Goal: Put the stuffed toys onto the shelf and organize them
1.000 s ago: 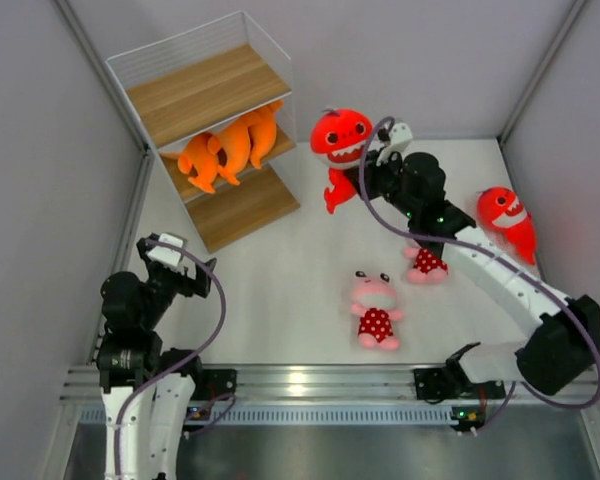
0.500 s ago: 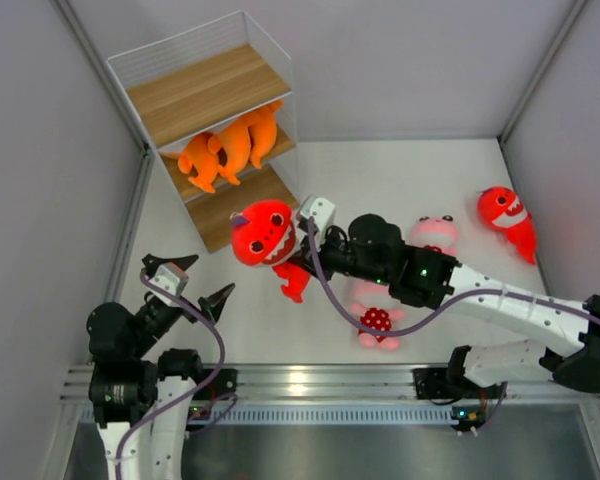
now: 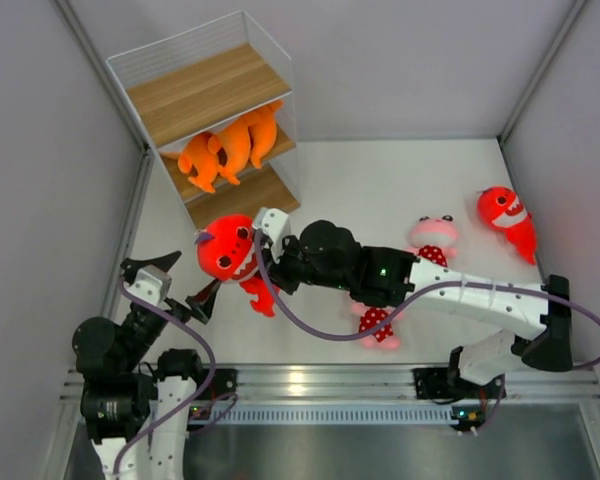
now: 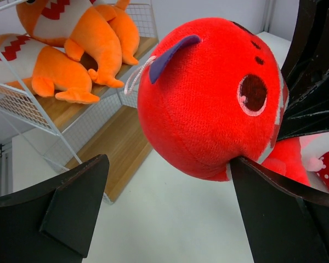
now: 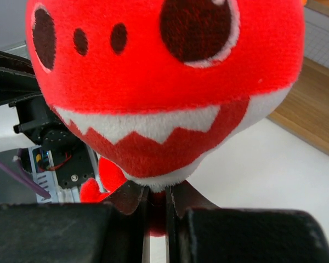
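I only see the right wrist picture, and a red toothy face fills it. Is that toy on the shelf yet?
Observer: No. The right gripper holds the red shark beside the lowest board of the shelf, not on it.
Operator: What's the other arm doing?
Observer: The left gripper is wide open, facing the shark's head.
Operator: Anything shelved already?
Observer: Three orange sharks lie on the middle board.
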Controlling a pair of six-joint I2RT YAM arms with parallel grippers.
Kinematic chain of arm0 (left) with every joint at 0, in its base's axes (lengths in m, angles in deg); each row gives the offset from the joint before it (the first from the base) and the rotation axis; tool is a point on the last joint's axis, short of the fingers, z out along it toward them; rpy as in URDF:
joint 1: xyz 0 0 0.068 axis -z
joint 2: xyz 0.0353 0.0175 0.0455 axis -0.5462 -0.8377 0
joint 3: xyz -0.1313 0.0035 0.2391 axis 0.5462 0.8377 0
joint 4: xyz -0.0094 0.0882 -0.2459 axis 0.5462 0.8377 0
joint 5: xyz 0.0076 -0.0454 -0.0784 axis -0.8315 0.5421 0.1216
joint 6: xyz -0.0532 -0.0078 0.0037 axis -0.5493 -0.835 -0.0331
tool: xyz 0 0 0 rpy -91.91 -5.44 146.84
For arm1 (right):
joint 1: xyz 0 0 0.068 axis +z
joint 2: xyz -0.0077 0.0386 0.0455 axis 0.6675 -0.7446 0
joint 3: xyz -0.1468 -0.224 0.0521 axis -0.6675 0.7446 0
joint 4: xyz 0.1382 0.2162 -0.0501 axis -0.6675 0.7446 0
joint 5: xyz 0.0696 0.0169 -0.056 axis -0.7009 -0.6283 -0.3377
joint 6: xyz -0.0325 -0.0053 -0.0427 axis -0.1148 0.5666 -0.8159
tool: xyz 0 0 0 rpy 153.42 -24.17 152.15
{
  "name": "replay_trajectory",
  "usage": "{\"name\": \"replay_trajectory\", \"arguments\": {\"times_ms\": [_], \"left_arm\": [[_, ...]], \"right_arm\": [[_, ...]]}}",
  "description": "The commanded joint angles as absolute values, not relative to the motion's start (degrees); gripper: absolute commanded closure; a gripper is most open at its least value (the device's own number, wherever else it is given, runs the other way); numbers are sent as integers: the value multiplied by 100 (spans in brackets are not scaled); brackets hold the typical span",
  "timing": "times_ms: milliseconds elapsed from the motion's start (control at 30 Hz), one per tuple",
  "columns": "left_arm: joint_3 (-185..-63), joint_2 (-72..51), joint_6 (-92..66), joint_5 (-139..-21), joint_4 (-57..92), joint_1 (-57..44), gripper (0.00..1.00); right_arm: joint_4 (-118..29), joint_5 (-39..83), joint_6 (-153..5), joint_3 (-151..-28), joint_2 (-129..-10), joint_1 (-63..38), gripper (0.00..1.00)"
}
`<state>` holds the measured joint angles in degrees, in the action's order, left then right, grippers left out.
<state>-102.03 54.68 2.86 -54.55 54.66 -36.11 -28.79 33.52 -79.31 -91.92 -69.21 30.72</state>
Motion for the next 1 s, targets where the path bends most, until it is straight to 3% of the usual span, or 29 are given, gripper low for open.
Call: {"name": "replay_trajectory", "arguments": {"times_ms": [0,33,133,167,200,267,300,633,833,900,967], "left_arm": [[-10310,5446,188,-5381,5407,-3653,1],[-10301,5411,197,-5372,5398,-3653,1],[-10257,5271,232,-5197,5398,-3680,29],[-10240,5253,258,-5188,5407,-3706,41],[-10179,5235,302,-5336,5398,-3723,69],[-10117,5209,328,-5574,5398,-3732,94],[-10056,5174,363,-5688,5381,-3732,100],[-9791,4216,83,-6145,5178,-3732,100],[-9730,3900,-94,-5480,4985,-3732,100],[-9765,3820,126,-5118,4994,-3732,73],[-9739,3811,319,-5118,4985,-3732,58]], "right_arm": [[-3001,3026,-8039,-9662,-7166,3370,100],[-3054,3017,-8039,-9680,-7193,3397,100],[-3133,2736,-8241,-9811,-7316,3424,100],[-3133,2692,-8276,-9847,-7360,3424,100],[-3142,2605,-8320,-9856,-7421,3424,100],[-3151,2586,-8390,-9856,-7465,3424,100],[-3142,2586,-8408,-9838,-7509,3424,100],[-3660,1752,-7732,-9426,-7668,2616,100],[-3713,1505,-7732,-9434,-7931,2299,100],[-3757,1426,-7461,-9364,-8002,2185,100],[-3915,1312,-7310,-9259,-8054,1931,100]]}}
